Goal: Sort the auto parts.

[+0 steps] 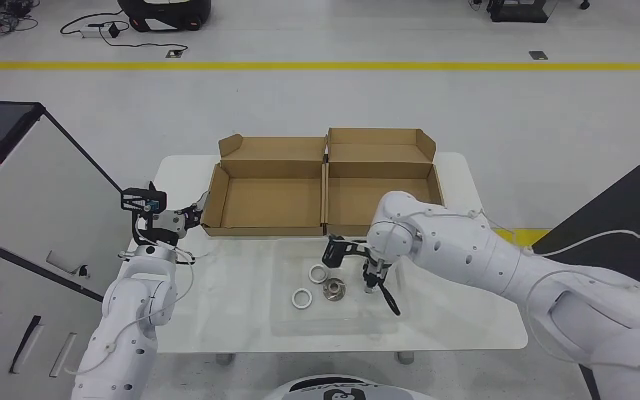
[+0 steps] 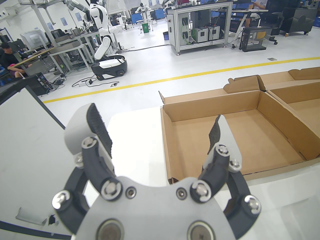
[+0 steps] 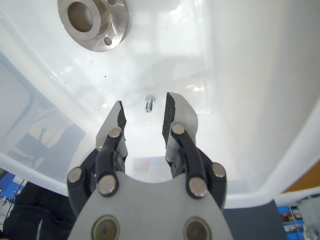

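The right arm [image 1: 440, 245] hangs over the white plastic tray [image 3: 250, 76] in the middle of the white tabletop [image 1: 230, 290]. The right arm's jaws point down into the tray. They stand a little way open, with nothing in them. The small silver bolt [image 3: 149, 104] lies on the tray floor, right between the two jaw tips. I think the jaws are lined up like this so they can come down on both sides of the bolt and pinch it. The bolt is tiny and the tray floor looks smooth, so it could roll or slip away if the pinch is off.

The round shiny metal part with holes [image 3: 93, 13] sits in the same tray, well apart from the bolt, so it should not get in the way. Two small white rings [image 1: 318, 273] lie in the tray just beside it.

The left brown cardboard box [image 1: 265, 200] and the right brown cardboard box [image 1: 360, 205] sit open, side by side and touching, behind the tray. I guess they are near so each kind of part can drop into its own box. All the parts I can see are in the tray, so the sorting looks near its start.

The left arm [image 1: 140, 290] is off to the side, near the outer edge of the left box. The left arm's jaws are wide open and hold nothing. It looks parked out of the way.
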